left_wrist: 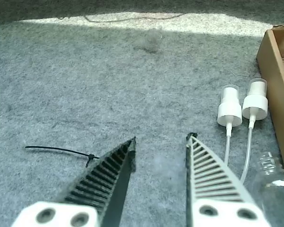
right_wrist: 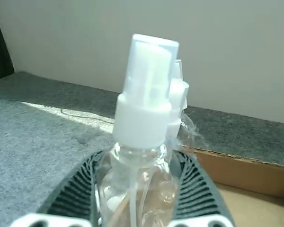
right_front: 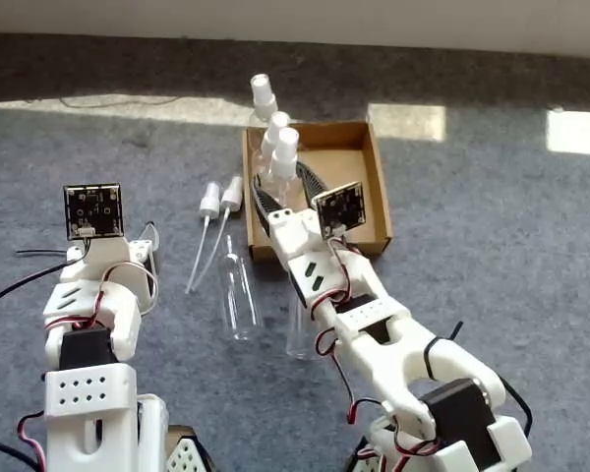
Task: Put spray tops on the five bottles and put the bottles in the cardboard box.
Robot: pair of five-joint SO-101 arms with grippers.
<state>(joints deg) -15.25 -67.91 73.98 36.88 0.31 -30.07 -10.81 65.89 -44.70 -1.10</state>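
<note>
My right gripper (right_front: 287, 192) is shut on a clear bottle with a white spray top (right_front: 286, 152) at the left wall of the cardboard box (right_front: 359, 211). In the right wrist view that bottle (right_wrist: 144, 118) stands upright between the fingers (right_wrist: 191, 189). Two more topped bottles (right_front: 275, 128) (right_front: 264, 93) stand just behind it, near the box's far left corner. Two loose spray tops (right_front: 209, 202) (right_front: 232, 192) lie on the carpet left of the box, also seen as tops (left_wrist: 229, 111) (left_wrist: 254, 105). Two topless bottles (right_front: 238, 290) (right_front: 300, 332) lie close by. My left gripper (left_wrist: 161, 146) hangs open over bare carpet.
Grey carpet covers the whole work area. A black zip tie (left_wrist: 61, 150) lies on it to one side of my left gripper. The box's brown wall (right_wrist: 236, 165) shows behind the held bottle. The right arm (right_front: 374, 334) partly covers one topless bottle.
</note>
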